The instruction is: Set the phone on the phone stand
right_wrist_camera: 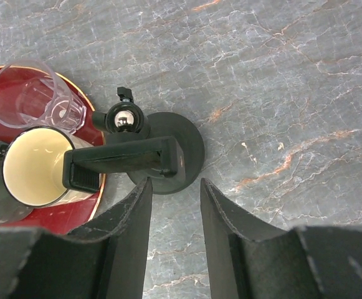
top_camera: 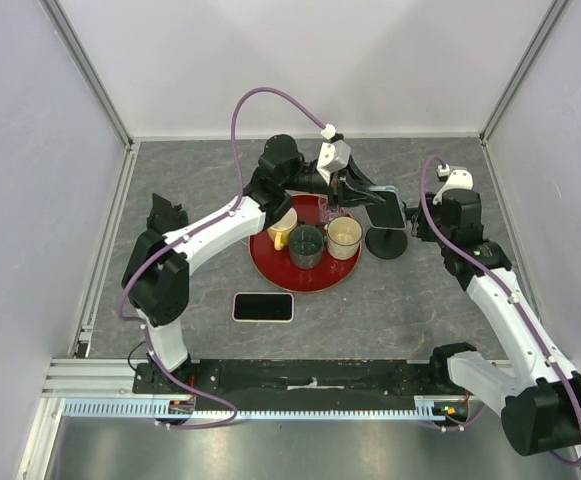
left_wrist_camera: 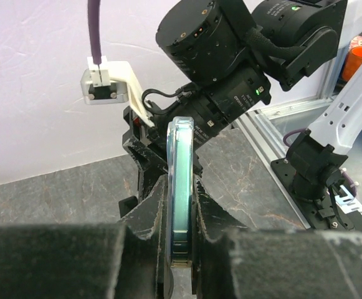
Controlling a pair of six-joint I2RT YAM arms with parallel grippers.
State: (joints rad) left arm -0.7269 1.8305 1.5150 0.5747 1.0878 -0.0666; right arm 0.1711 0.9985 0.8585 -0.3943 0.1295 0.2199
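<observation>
Left gripper [left_wrist_camera: 179,261] is clamped narrow on the phone [left_wrist_camera: 181,168], held edge-on between its fingers with the top end sticking out ahead. Right gripper [right_wrist_camera: 175,187] is partly open and holds nothing; the phone stand [right_wrist_camera: 137,163] sits right below its fingertips. Whether phone and stand are touching is hard to tell.

Left wrist view gives you phone [left_wrist_camera: 179,180] edge-on only: screen hidden, lower end buried between left tool [left_wrist_camera: 181,205] fingers. Top view: that tool's jaws too small, too crowded to make out. Right wrist view: red tray [right_wrist_camera: 75,213] cut by left edge, cream cup [right_wrist_camera: 30,175] part-hidden behind phone stand [right_wrist_camera: 190,148] cradle.
</observation>
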